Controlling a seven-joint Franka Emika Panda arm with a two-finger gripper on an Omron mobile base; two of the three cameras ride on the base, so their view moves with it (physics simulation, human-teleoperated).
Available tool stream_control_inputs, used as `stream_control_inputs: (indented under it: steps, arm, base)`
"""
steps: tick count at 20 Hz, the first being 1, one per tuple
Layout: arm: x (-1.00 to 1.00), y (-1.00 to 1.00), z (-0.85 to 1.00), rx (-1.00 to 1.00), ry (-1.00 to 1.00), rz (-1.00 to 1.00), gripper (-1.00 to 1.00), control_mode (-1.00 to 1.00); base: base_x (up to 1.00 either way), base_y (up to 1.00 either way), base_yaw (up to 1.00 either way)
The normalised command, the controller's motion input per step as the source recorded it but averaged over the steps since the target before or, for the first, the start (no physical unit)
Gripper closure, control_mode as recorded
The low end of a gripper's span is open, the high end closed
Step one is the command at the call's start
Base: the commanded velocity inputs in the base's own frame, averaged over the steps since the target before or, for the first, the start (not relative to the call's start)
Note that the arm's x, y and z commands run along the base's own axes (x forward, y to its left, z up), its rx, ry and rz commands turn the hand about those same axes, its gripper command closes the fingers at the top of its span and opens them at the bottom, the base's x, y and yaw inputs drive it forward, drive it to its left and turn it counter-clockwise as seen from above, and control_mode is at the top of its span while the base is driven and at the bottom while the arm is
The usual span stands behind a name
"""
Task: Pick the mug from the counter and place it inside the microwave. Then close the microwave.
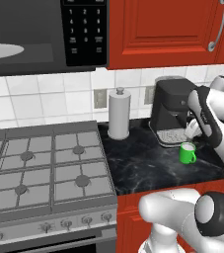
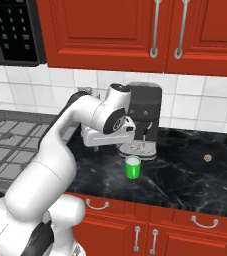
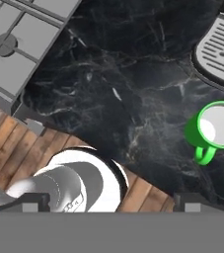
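The microwave (image 1: 44, 34) is being cut off by the top and left edges of the left base view, so that no more than a dark area with a pale oval in it and the keypad (image 1: 86, 29) are being shown; whether its door is open or closed cannot be made out. In the right base view the pincer (image 2: 135, 131) is being seen by the coffee machine, and in the left base view it is being seen just below the forearm. In the hand view its two dark tips are being seen at the bottom, standing far apart with nothing between them, so the pincer is being held spread.

The mug (image 1: 187, 152) is being carried upright by the bench (image 1: 148, 168), near the front edge and just in front of the coffee machine (image 1: 175, 116), whose grey drip tray (image 3: 222, 54) is being cropped by the upper right corner of the hand view. The mug's handle is being shown toward the bench's front edge in the hand view. A paper towel roll (image 1: 119, 113) is standing at the bench's back left corner, beside the stove (image 1: 44, 168). A small brown object (image 2: 208, 157), too small to be identified, is lying toward the right of the bench.

The bench is black with white veins, over red cabinets (image 2: 135, 235); more red cabinets (image 2: 135, 30) are hanging above white wall tiles (image 1: 44, 99). A wooden floor (image 3: 15, 148) is being glimpsed below the bench's edge.
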Motion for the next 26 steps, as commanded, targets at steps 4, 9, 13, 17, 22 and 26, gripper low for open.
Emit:
stream_control_inputs:
  steps: [4, 9, 13, 17, 22, 26]
  arm:
    - [0.04, -0.14, -0.53, 0.0, 0.01, 0.01, -1.0, -1.0]
    - [0.08, -0.37, -0.42, 0.0, 0.0, 0.0, -1.0, -1.0]
    - [0.3, -0.24, -0.25, 0.0, -0.03, -0.02, -1.0, -1.0]
    - [0.37, -0.11, -0.12, -0.02, -0.02, -0.05, -1.0, -1.0]
    - [0.26, -0.16, -0.05, -0.01, 0.0, -0.06, -1.0, -1.0]
    - [0.07, -0.21, -0.09, 0.0, -0.02, -0.05, -1.0, -1.0]
  base:
    - [0.0, 0.0, 0.0]
    - [0.0, 0.0, 0.0]
    - [0.0, 0.0, 0.0]
    - [0.0, 0.0, 0.0]
    - [0.0, 0.0, 0.0]
    - [0.0, 0.0, 0.0]
